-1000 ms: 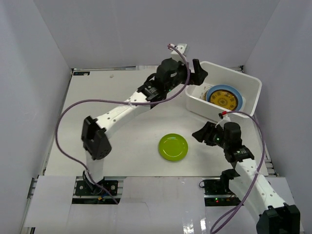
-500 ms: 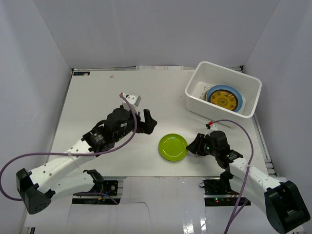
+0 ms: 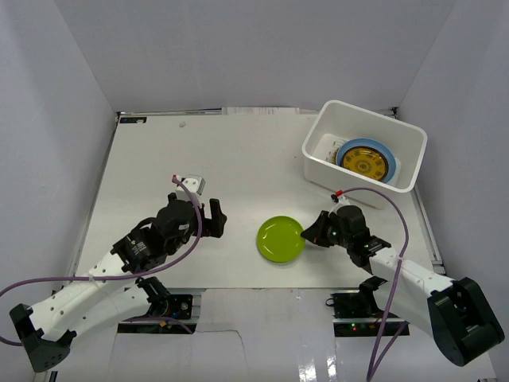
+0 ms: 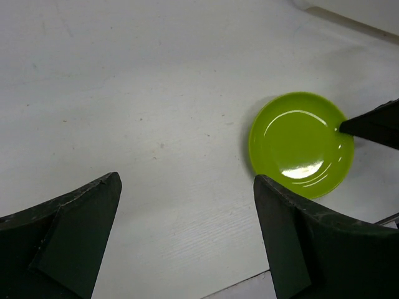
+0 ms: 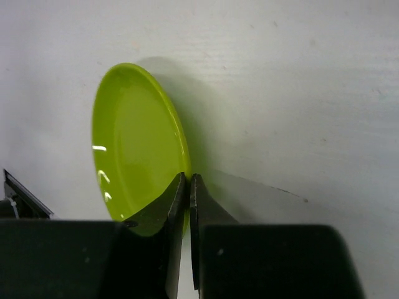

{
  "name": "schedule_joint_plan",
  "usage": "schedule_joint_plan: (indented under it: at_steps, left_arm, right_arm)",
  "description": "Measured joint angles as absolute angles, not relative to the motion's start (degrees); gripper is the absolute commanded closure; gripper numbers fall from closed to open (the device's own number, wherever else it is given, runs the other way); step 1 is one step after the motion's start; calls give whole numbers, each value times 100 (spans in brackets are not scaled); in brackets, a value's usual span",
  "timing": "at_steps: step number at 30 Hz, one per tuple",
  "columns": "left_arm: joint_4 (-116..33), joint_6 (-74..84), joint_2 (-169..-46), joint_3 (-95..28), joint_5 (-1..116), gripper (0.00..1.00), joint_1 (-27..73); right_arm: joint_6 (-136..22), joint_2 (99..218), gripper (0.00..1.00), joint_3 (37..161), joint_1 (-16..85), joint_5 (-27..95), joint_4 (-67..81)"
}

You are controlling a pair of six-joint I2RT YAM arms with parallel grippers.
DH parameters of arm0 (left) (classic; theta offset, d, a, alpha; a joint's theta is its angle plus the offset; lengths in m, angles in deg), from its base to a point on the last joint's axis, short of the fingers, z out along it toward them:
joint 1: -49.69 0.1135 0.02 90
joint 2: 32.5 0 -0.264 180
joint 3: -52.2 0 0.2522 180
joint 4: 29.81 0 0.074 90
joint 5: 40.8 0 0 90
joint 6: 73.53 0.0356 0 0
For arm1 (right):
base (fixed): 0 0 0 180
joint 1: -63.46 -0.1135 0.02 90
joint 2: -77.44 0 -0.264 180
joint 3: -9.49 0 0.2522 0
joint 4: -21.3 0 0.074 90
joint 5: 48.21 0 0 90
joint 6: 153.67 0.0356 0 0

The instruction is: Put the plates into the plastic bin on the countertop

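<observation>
The glossy, round lime green plate (image 3: 280, 239) is lying flat on the matte white bench (image 3: 159, 159), near-left of the plastic bin (image 3: 378, 116) and well apart from it, with the right jaws pinching its bin-side rim, narrowed to a slit that only the right wrist view is showing. The left jaws are hanging wide and empty to the left of the plate, while the top view alone is showing the round-cornered bin holding a yellow-patterned plate (image 3: 365, 161) atop a light blue plate (image 3: 391, 165).
</observation>
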State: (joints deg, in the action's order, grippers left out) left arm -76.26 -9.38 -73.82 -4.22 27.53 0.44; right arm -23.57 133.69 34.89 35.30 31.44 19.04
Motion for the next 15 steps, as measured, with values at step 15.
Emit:
schedule_joint_plan:
  at_steps: [15]
  left_arm:
    - [-7595,-835,-6687,-295,2757,2,44]
  right_arm:
    - [-3553,13271,92,7587,5407,5358,551]
